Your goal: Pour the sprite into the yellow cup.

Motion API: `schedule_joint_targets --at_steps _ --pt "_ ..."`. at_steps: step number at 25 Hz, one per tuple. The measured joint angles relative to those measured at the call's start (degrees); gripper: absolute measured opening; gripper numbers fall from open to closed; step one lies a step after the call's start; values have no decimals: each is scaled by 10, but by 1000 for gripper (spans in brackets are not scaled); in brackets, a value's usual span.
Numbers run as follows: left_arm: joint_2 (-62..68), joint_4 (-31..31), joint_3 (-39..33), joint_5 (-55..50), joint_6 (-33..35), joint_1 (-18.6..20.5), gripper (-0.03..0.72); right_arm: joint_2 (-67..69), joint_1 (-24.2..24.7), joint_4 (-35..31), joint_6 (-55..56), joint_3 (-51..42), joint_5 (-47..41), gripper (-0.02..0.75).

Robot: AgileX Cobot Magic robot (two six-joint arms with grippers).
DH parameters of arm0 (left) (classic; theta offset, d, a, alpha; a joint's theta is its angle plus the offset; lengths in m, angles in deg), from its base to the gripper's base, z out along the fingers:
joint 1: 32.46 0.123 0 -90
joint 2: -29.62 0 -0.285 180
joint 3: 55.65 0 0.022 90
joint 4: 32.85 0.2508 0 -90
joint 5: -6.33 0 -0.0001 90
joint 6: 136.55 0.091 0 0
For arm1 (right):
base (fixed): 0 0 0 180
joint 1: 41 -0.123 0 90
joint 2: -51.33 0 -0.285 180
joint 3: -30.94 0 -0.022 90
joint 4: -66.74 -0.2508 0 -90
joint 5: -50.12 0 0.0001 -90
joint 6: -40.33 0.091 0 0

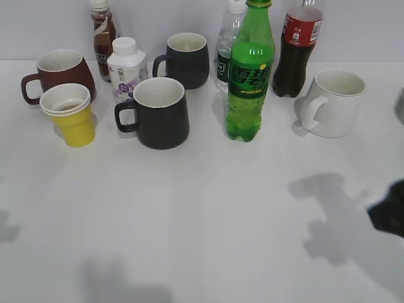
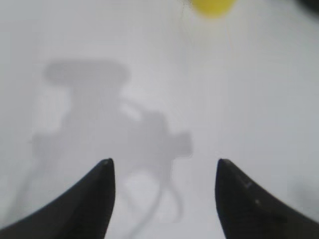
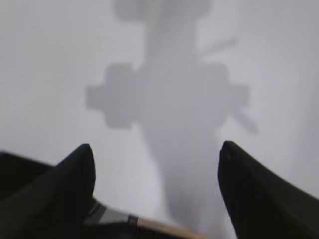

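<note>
The sprite (image 1: 250, 72), a tall green bottle with a green cap and dark green label, stands upright at the back middle of the white table. The yellow cup (image 1: 71, 115) stands at the left, in front of a brown-red mug; its blurred lower part shows at the top of the left wrist view (image 2: 213, 7). My left gripper (image 2: 163, 162) is open and empty above bare table, out of the exterior view. My right gripper (image 3: 157, 147) is open and empty above bare table; a dark part of it shows at the right edge of the exterior view (image 1: 391, 214).
A brown-red mug (image 1: 58, 74), two black mugs (image 1: 159, 112) (image 1: 185, 60), a white mug (image 1: 331, 102), a small white milk bottle (image 1: 126, 69), a brown drink bottle (image 1: 102, 35), a clear water bottle (image 1: 227, 47) and a cola bottle (image 1: 297, 50) crowd the back of the table (image 1: 202, 221).
</note>
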Motion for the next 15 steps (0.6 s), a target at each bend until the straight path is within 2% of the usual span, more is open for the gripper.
schedule_joint_targets --at_steps 3,5,9,15 --pt "-58 -40 42 -145 68 -50 478 -62 0 -22 -14 2 -99 573" --pt "-97 -83 45 -181 120 -69 474 -108 0 -28 -16 2 -150 573" --pt "-190 -150 23 -195 226 -78 460 -233 -1 -41 -17 -12 -232 573" --pt "-346 -172 -12 -203 326 -79 455 -434 -1 -47 -25 -41 -271 573"
